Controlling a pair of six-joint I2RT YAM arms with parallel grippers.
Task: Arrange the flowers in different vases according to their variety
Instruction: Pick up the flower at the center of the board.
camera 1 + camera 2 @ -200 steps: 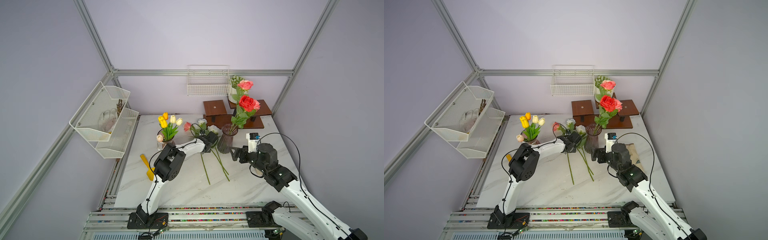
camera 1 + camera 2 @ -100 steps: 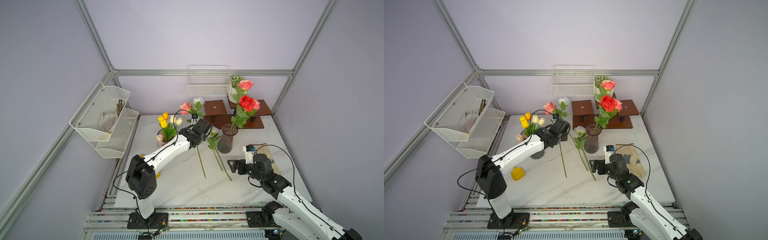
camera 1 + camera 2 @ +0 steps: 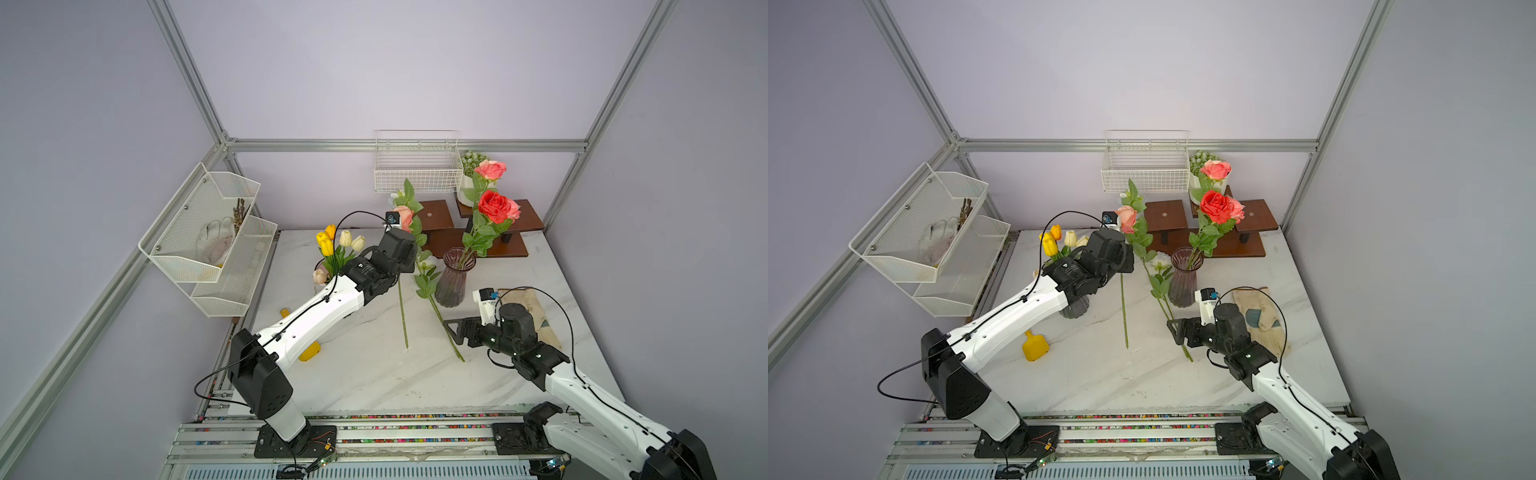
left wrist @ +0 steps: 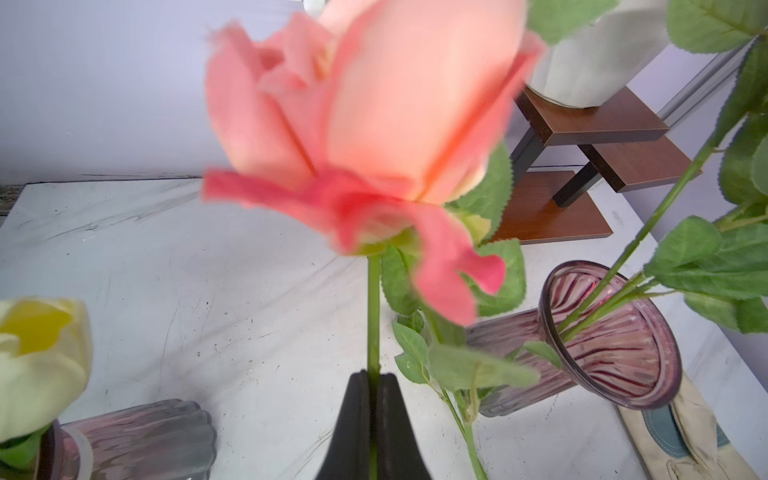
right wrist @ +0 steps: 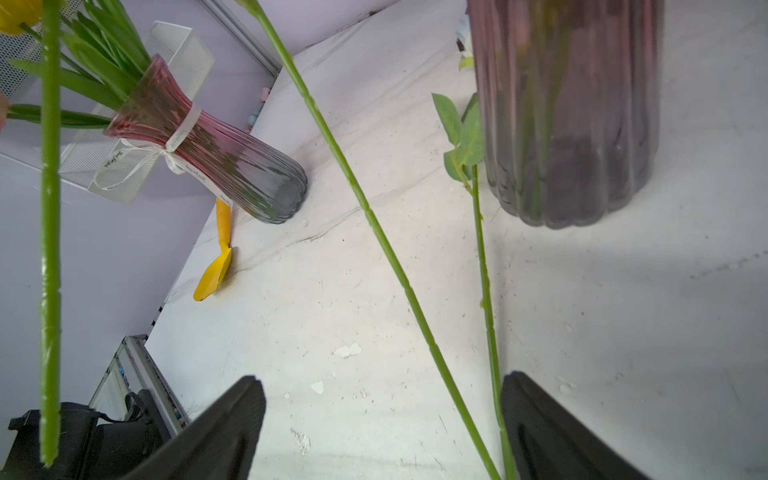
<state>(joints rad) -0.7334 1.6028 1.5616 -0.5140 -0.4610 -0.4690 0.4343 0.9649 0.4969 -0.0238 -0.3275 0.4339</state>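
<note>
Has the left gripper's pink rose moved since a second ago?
Yes: the pink rose has risen from beside the slim vase up toward the wire basket.

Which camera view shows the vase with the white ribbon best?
The right wrist view: the ribbon vase is whole and close, bow included. In both top views the left arm hides most of it; the left wrist view cuts it off at the edge.

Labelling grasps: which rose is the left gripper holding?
The salmon-pink rose, stem pinched in the left gripper. The red rose and pink neighbours stand in the slim vase; the white rose lies on the table.
</note>
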